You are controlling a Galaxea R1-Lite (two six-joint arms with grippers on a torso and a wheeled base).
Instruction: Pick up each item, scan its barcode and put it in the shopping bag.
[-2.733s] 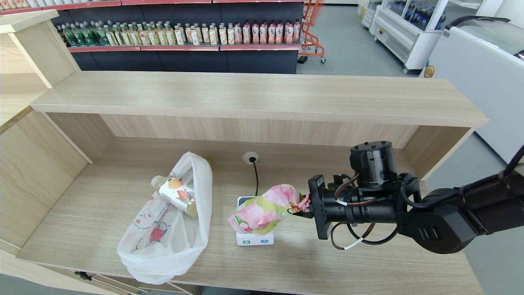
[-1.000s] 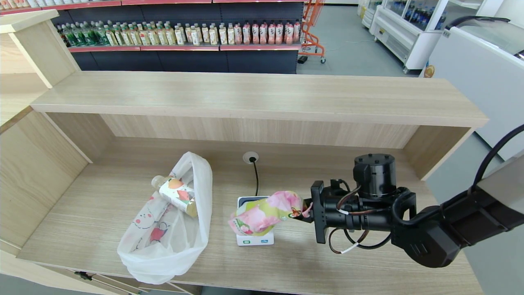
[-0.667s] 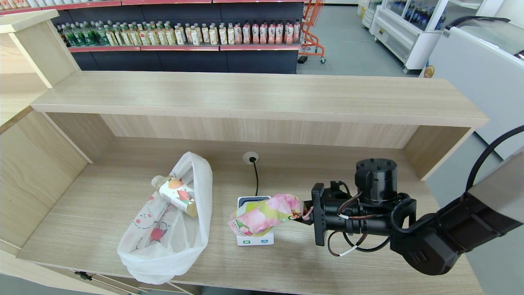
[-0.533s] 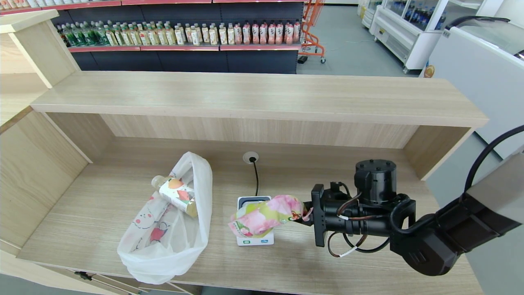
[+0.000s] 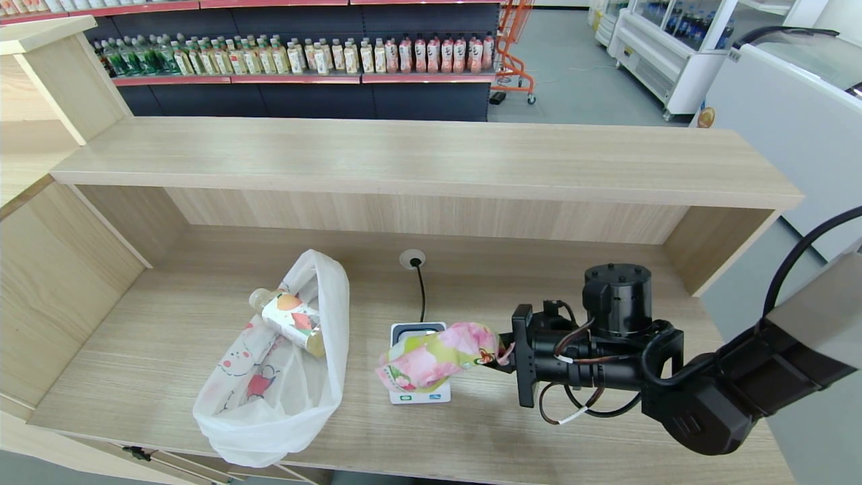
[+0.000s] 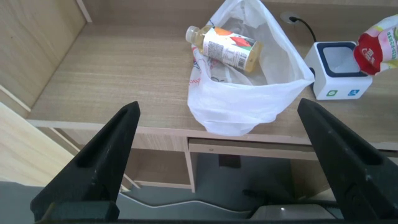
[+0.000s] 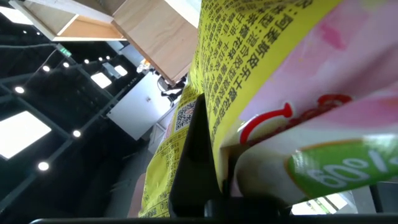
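Observation:
My right gripper [image 5: 500, 352] is shut on one end of a pink and green snack bag [image 5: 434, 348], held level just above the white scanner box [image 5: 419, 391] at the middle of the counter. The snack bag [image 7: 280, 93] lies pressed against a black finger [image 7: 196, 162] in the right wrist view. A white shopping bag [image 5: 273, 377] lies open to the left of the scanner with a drink bottle [image 5: 288, 318] resting in its mouth. My left gripper [image 6: 217, 155] is open, off the counter's front edge before the shopping bag [image 6: 249, 93]; the bottle [image 6: 224, 46], scanner [image 6: 339, 71] and snack bag [image 6: 379, 43] lie beyond it.
A black cable [image 5: 421, 286] runs from the scanner to a round port [image 5: 412, 258] at the back of the counter. A raised wooden ledge [image 5: 417, 158] walls the counter behind and at the left side. Bare counter [image 5: 135, 337] lies left of the bag.
My right arm has shifted only slightly, keeping the snack bag just above the scanner. In the last half second it barely moves.

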